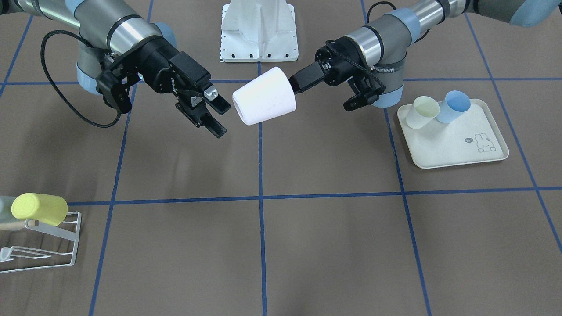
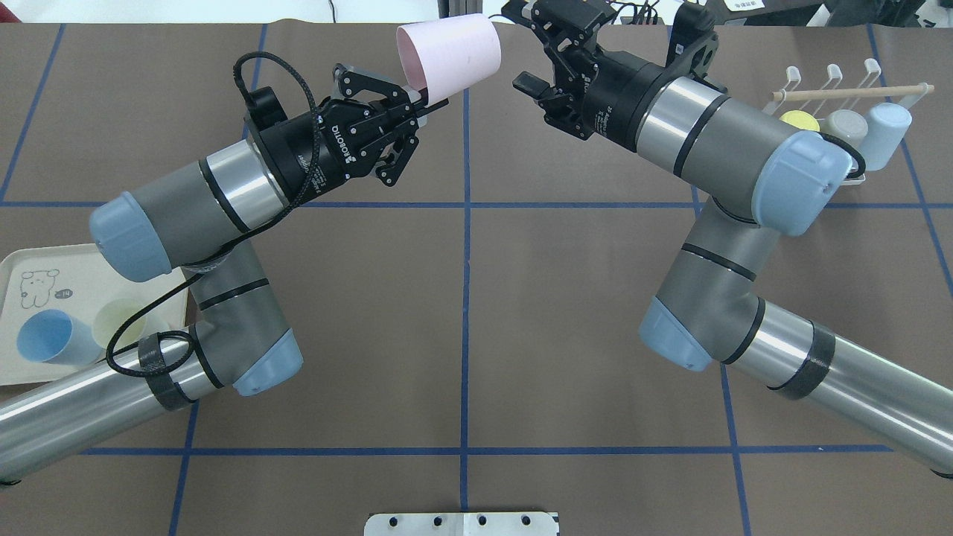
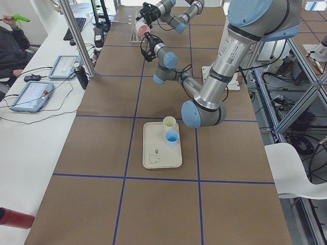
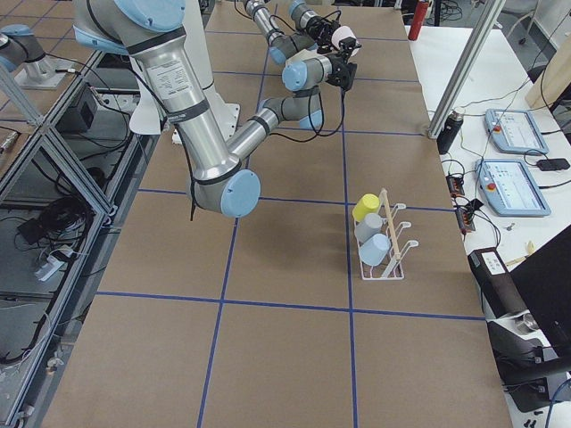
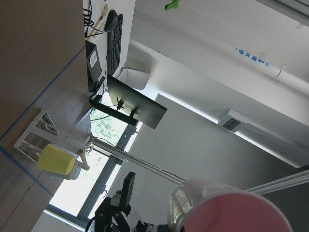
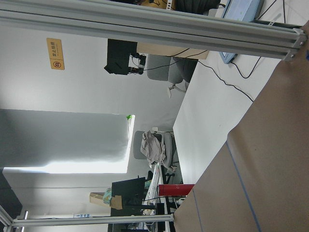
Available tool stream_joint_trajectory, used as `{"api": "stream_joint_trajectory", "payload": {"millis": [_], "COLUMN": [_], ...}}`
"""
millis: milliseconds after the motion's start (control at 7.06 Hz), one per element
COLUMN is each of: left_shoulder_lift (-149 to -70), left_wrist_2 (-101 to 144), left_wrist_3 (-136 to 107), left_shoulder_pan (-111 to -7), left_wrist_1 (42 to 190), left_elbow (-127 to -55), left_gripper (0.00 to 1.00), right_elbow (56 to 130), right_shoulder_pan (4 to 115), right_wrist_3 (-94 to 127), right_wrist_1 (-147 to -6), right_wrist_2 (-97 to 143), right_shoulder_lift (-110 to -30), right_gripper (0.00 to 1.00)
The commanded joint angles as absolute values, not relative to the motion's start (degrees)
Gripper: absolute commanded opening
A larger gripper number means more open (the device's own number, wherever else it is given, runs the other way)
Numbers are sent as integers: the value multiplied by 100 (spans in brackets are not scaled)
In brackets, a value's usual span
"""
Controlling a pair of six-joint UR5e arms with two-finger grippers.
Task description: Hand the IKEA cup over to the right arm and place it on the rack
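The IKEA cup, white to pale pink, hangs on its side above the far middle of the table, also seen from overhead. My left gripper is shut on the cup's rim with its thin fingers. The right arm ends in a bulky gripper that stands open a short way from the cup's base, not touching it. The rack, white wire with a wooden dowel, stands at the table's right side and holds a yellow cup, a grey one and a light-blue one.
A cream tray with a rabbit drawing lies on the robot's left side, carrying a blue cup and a pale yellow cup. A white mounting plate sits at the robot's base. A person sits at the side bench.
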State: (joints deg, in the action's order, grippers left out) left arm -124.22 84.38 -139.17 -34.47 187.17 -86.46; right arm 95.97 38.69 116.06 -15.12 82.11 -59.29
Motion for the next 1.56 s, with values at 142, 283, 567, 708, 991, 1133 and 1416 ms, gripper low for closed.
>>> {"api": "stream_joint_trajectory", "payload": {"millis": [142,283,567,708,991,1133,1416], "left_shoulder_lift": [-12568,-12577,-12577,-12603,-12708,-12787,-13033], "left_wrist_2": [8237,8122,8121,8121,8112,8104,7947], "left_wrist_3": [-13887,-13878,-13860,-13852,-13852,-13860,-13860], "left_shoulder_pan": [-3271,-3183,-3182,-3182,-3182,-3173,-3068], "left_wrist_1": [18729,18729,18747,18747,18730,18729,18729], "left_elbow": [-8631,-8596,-8447,-8446,-8429,-8368,-8131], "left_gripper": [0,0,0,0,0,0,0], "right_elbow": [9536,9536,9501,9510,9484,9475,9483], "right_shoulder_pan": [3648,3630,3639,3639,3639,3639,3639], "right_wrist_3": [11777,11777,11786,11830,11839,11839,11839], "right_wrist_1": [-1266,-1266,-1073,-1072,-1072,-1072,-1063], "right_wrist_2": [7815,7796,7787,7787,7787,7787,7787], "right_shoulder_lift": [-5924,-5924,-5924,-5924,-5924,-5924,-5924], "right_gripper": [100,100,100,100,100,100,100]}}
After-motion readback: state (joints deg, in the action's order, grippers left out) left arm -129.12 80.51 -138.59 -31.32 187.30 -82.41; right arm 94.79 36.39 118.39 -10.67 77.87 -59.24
